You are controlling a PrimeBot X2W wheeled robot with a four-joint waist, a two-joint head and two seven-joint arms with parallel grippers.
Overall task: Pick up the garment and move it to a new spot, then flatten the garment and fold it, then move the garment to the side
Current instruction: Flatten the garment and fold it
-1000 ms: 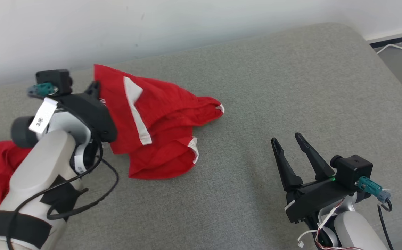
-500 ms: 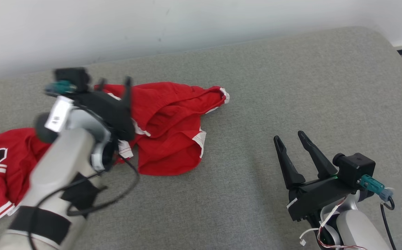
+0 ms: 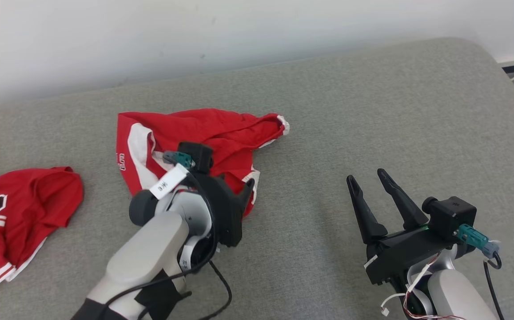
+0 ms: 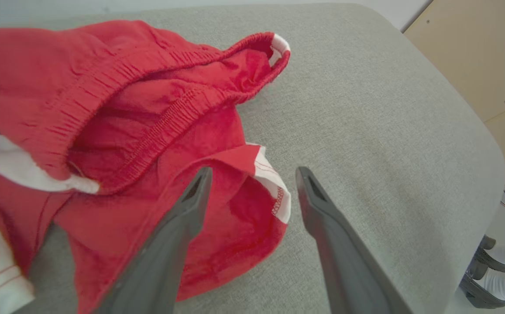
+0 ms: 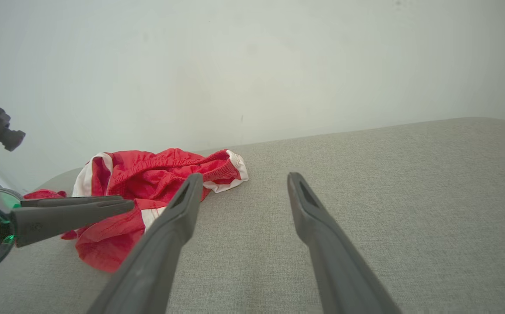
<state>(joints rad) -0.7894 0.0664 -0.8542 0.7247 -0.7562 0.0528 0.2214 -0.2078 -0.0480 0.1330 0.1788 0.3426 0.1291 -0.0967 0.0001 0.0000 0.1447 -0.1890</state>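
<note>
Left gripper (image 4: 254, 172) jaws stand wide apart over the white-trimmed leg hem of the red shorts (image 3: 212, 129), which lie crumpled on the grey cushion (image 3: 372, 111). Right gripper (image 3: 365, 175) jaws are spread too, over bare cushion well right of the shorts; a red jersey (image 3: 17, 209) lies far left

A white tag (image 3: 169, 181) on the left arm (image 3: 150, 249) bears dark marks too small to read, the red shorts (image 3: 212, 129) carry tiny illegible white lettering, and the red jersey (image 3: 30, 200) at the cushion's (image 3: 328, 111) left edge shows part of a black numeral.
</note>
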